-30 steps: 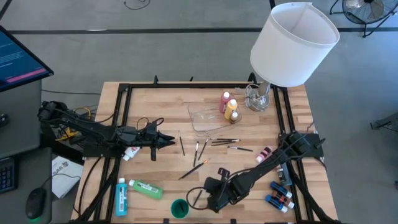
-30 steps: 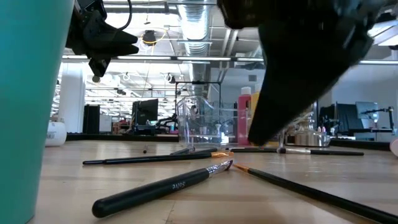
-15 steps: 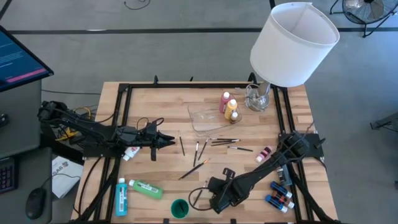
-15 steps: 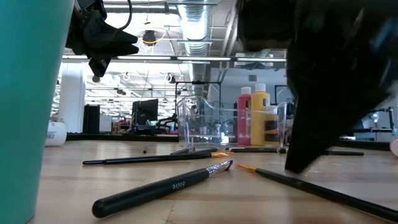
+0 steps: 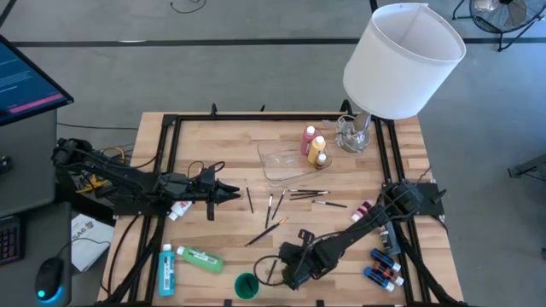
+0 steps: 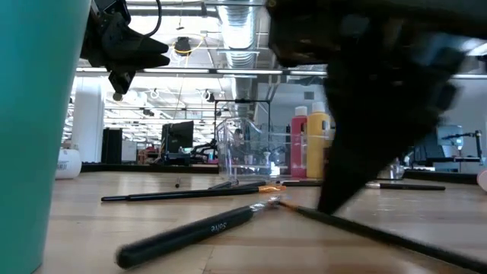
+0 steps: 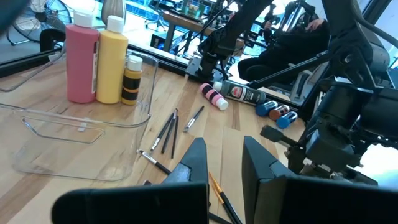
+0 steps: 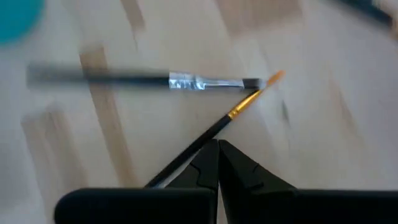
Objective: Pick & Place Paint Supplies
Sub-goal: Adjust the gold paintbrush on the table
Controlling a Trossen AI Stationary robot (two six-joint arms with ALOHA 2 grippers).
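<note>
R gripper (image 8: 217, 146) swung back over the near edge; I've got its jaws together just above the thin dark-handled brush w/ orange tip (image 8: 231, 114), not lifted yet, I reckon. Farther off, L gripper (image 5: 232, 194) hovers mid-table, jaws together, idle.

Worktop (image 5: 213, 145) bare from 10 to 12 o'clock; open passage there. Centre cluttered: thin brushes (image 5: 294, 196) scattered flat, low obstacles only. Clear tray (image 5: 277, 162) just past centre toward 12, pink and yellow bottles (image 5: 313, 145) upright at its 3 o'clock edge. Lampshade (image 5: 401, 60) looms over the 1 o'clock corner, blocking approach from above. Green bottle (image 5: 200, 258) and teal cup (image 5: 246, 286) crowd 7 to 6 o'clock. Small bottles (image 5: 382, 266) lie at 4 o'clock. Right pincer (image 5: 290, 277), shut, sits low beside the cup; left pincer (image 5: 235, 193), shut, at 9.
</note>
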